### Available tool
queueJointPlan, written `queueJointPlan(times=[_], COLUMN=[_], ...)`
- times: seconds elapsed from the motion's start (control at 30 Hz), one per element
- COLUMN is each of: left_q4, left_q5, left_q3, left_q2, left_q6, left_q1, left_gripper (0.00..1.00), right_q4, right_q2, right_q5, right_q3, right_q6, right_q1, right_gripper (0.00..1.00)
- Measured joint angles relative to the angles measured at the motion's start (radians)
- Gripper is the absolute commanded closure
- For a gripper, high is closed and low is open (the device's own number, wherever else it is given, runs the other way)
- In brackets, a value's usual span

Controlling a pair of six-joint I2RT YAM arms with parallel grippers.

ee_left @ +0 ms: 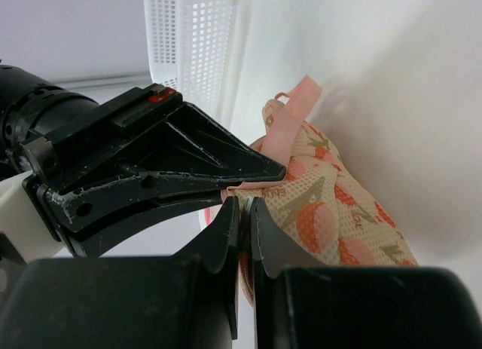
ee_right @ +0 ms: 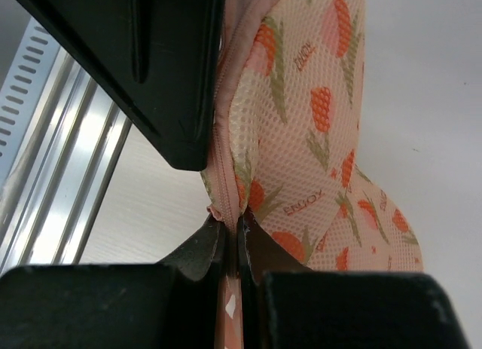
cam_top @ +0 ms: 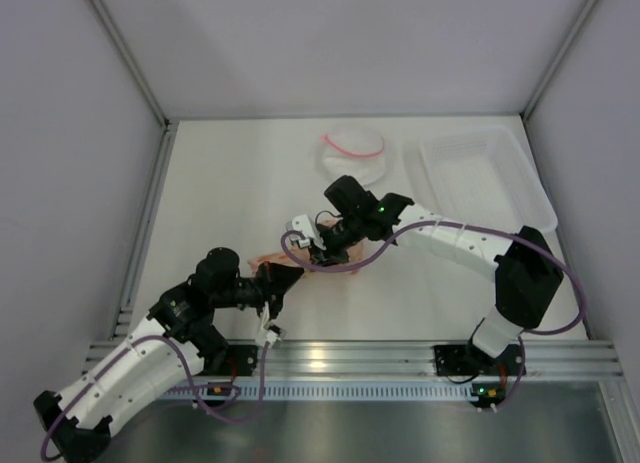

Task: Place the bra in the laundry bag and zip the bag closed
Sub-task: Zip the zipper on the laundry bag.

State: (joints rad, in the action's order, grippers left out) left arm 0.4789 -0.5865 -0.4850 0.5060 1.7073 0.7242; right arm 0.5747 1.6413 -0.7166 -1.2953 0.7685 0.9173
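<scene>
The laundry bag (cam_top: 262,259) is peach mesh with a red-orange fruit print and pink edging, and it hangs pinched between both grippers near the table's middle. My left gripper (ee_left: 243,207) is shut on the bag's pink edge, with the printed fabric (ee_left: 331,209) bulging to its right. My right gripper (ee_right: 232,227) is shut on the zipper seam, and the bag's body (ee_right: 316,130) rises above it. In the top view the left gripper (cam_top: 287,279) and right gripper (cam_top: 322,247) sit close together. The bra is hidden.
A white mesh round pouch with a pink rim (cam_top: 352,151) lies at the back. A white perforated plastic basket (cam_top: 480,178) sits at the back right. An aluminium rail (cam_top: 350,358) runs along the near edge, and walls close in both sides.
</scene>
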Motion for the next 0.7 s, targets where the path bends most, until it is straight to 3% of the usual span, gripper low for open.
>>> queueJointPlan(times=[0.17,0.3,0.7], left_q4=[-0.017,-0.023,-0.034], left_q5=[0.009,0.02,0.031], left_q3=[-0.001,-0.001,-0.005], left_q2=[-0.007,-0.006,0.027], left_q6=[-0.035,-0.038,-0.031], left_q1=[-0.002,-0.002,-0.002], left_gripper=[0.99,0.91,0.82], right_q4=[-0.04,-0.051,-0.05], right_q2=[0.002,0.002,0.002], right_q5=[-0.015,-0.023,-0.032], right_q3=[0.006,0.006,0.014], right_q6=[-0.048,-0.064,-0.066], right_q1=[-0.015,-0.019,-0.026], right_gripper=[1.0,1.0,1.0])
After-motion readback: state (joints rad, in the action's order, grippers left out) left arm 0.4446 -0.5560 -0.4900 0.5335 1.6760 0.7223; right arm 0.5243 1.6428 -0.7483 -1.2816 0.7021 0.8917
